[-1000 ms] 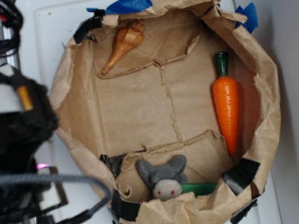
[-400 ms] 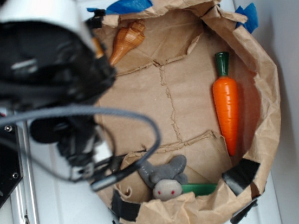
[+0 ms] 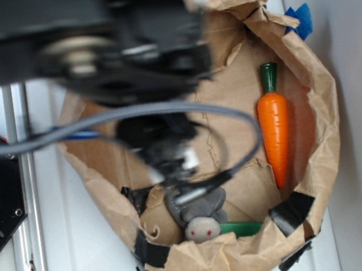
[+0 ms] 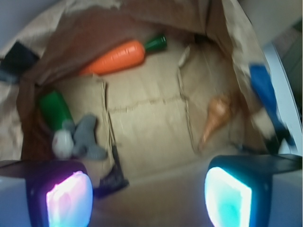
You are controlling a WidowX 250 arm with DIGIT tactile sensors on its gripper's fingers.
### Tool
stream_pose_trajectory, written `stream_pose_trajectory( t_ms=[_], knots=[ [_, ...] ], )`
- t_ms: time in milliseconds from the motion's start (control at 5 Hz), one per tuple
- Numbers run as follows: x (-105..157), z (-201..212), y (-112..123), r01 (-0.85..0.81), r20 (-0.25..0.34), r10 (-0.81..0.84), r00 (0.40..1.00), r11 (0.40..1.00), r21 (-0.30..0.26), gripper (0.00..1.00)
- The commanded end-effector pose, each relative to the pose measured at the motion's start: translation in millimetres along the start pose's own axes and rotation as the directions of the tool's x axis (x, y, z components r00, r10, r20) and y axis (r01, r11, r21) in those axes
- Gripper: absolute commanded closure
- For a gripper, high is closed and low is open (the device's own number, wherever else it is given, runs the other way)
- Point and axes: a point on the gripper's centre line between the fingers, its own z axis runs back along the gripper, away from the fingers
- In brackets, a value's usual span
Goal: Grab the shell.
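Wrist view: gripper (image 4: 149, 198) fingers are spread wide, nothing between them. One pad (image 4: 69, 197) glows pink at lower left of frame, the other teal at lower right. Both blurred.

The shell (image 4: 217, 116) sits right of centre in that frame, on the brown paper bag (image 4: 151, 137) floor, close to the bag's right wall. Wide ridged end up, thin tip pointing down-left. It lies above the teal pad in frame and apart from it, no contact. Depth gap I can't judge.

Other stuff in the bag:
- carrot (image 4: 115, 57), upper centre, well apart from the shell
- grey plush toy (image 4: 81, 139), left side, with a green object (image 4: 54, 109) just above it
- blue tape (image 4: 266, 97) on the rim at right

Exterior view: arm (image 3: 125, 56) is a motion-blurred mass over the upper left of the bag and hides the shell completely. Gripper not distinguishable there. Carrot (image 3: 275, 127) at right and plush toy (image 3: 199, 216) at bottom stay visible, untouched.

Status, my read: approach phase only. Arm is over the bag, camera has the shell in sight, grasp not started. Left to do: shift toward the frame-right side so the shell falls between the fingers, line up across its wider body, descend, close, lift. Risks: glossy taper may slip, bag wall is near.
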Motion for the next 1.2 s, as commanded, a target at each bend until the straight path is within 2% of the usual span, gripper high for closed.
stream_pose_trajectory(
  t_ms=[0,400,600,800,1000],
  knots=[
    [30.0,-28.4,-2.0,-0.026,0.090,0.024,0.996,0.999,0.026,0.00],
    [28.6,-71.0,8.7,-0.053,0.113,0.048,0.992,0.997,0.047,0.00],
    [26.4,-79.6,17.5,-0.065,0.115,0.061,0.991,0.997,0.035,0.00],
    [25.8,-85.9,26.1,-0.063,0.106,0.058,0.993,0.997,0.050,0.00],
    [22.7,-85.3,43.2,-0.019,0.046,0.015,0.999,0.997,0.080,0.00]
  ],
)
